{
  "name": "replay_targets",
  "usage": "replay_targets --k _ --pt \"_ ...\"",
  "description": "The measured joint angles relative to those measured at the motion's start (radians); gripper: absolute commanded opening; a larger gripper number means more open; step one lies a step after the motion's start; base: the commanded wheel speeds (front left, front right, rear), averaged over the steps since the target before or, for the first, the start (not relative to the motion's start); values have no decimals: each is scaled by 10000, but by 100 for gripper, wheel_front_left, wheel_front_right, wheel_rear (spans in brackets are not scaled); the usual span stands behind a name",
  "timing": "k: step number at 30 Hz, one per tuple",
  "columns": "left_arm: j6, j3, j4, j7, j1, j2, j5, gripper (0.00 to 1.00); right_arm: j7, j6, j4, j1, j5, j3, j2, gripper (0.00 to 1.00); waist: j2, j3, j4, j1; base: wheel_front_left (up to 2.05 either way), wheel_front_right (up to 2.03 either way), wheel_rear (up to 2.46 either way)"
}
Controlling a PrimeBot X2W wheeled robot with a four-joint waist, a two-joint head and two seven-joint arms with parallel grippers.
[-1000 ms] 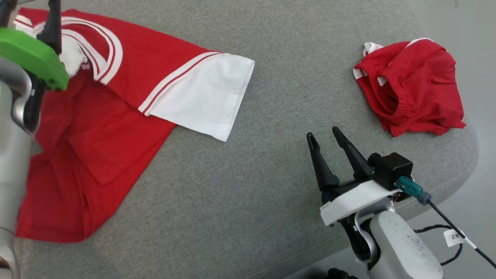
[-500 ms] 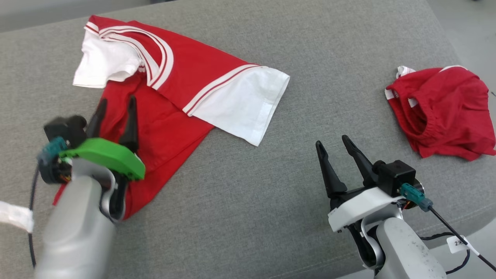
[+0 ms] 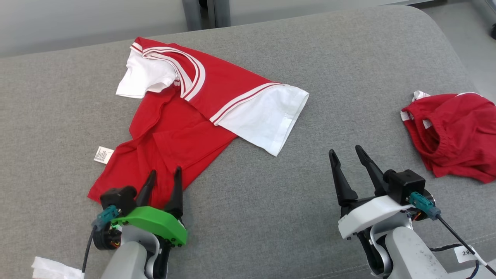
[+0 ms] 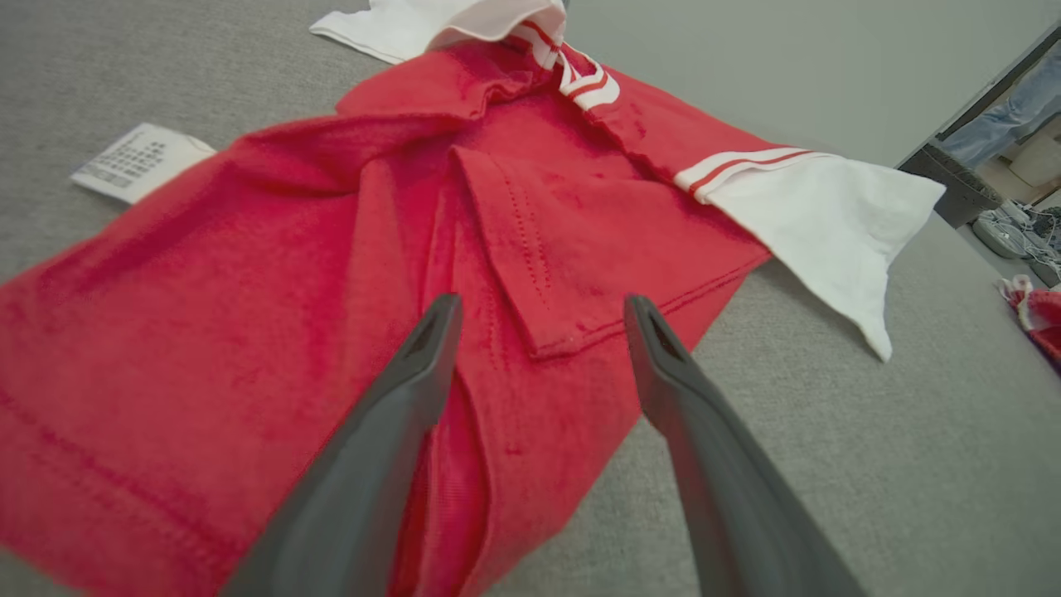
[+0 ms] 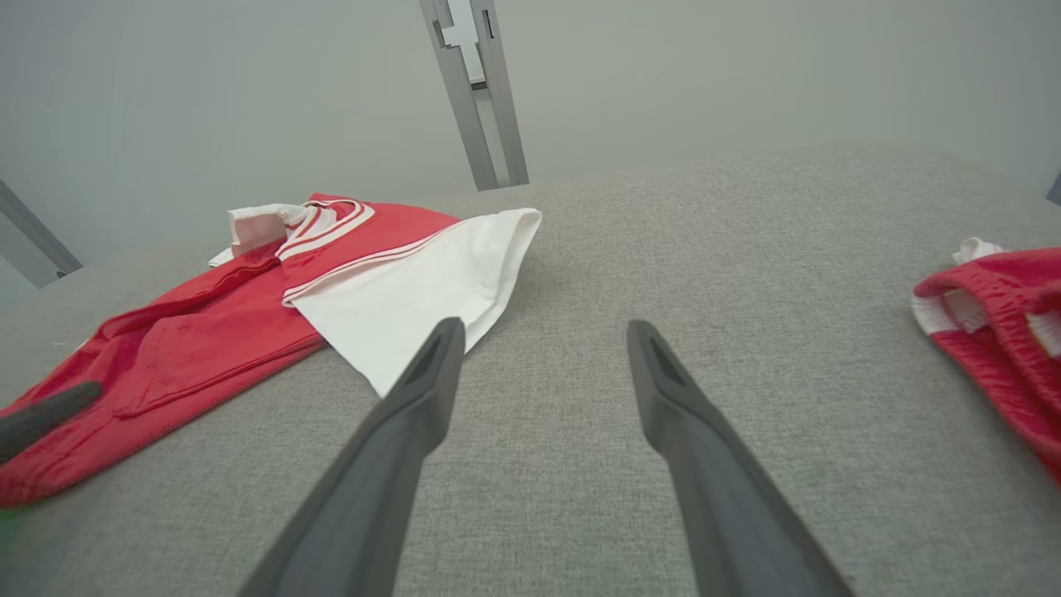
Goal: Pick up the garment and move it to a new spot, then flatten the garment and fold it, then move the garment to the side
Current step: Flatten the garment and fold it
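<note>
A red shirt with white sleeves and striped collar, the garment (image 3: 186, 116) (image 4: 514, 207) (image 5: 249, 332), lies crumpled and partly folded on the grey cushion at the centre left. My left gripper (image 3: 164, 174) (image 4: 539, 311) hovers open over the shirt's near hem, nothing between its fingers. Further right, my right gripper (image 3: 345, 152) (image 5: 543, 332) stands open above bare cushion, apart from any cloth.
A second bunched red garment (image 3: 453, 133) (image 5: 1003, 332) lies at the cushion's right edge. A white care label (image 3: 103, 154) sticks out beside the shirt. The grey cushion (image 3: 271, 217) drops off at the right; a wall and metal post (image 5: 477, 91) stand behind.
The head camera has tilted, shifting the whole picture down and right. My left gripper has drawn back from the shirt's collar to its near hem, still open. The right gripper has kept its place.
</note>
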Motion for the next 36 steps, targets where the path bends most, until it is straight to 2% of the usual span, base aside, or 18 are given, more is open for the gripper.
replay_targets --k 9,20,31,33,34,36 --pt "-2 -405 96 0 12 -107 -121 100 0 0 -21 -3 -21 61 0 100 0 123 -51 0 0 0 0" --pt "-6 -280 648 -29 -590 -109 -73 100 0 0 -102 -139 -31 119 -4 100 0 477 -284 0 0 0 0" --pt "-6 -117 253 -27 -959 -65 -221 100 0 0 -171 -240 -25 169 -2 100 0 832 -513 0 0 0 0" --pt "-6 -94 201 -27 -958 -65 -201 25 0 0 -167 -245 -23 174 0 100 0 843 -535 0 0 0 0" --pt "-6 -58 173 -27 -951 -65 -192 0 0 0 -159 -245 -23 171 -2 100 1 840 -534 0 0 0 0" --pt "-6 121 138 -25 -930 -75 -188 0 0 0 -128 -246 -25 151 0 100 0 818 -520 0 0 0 0"
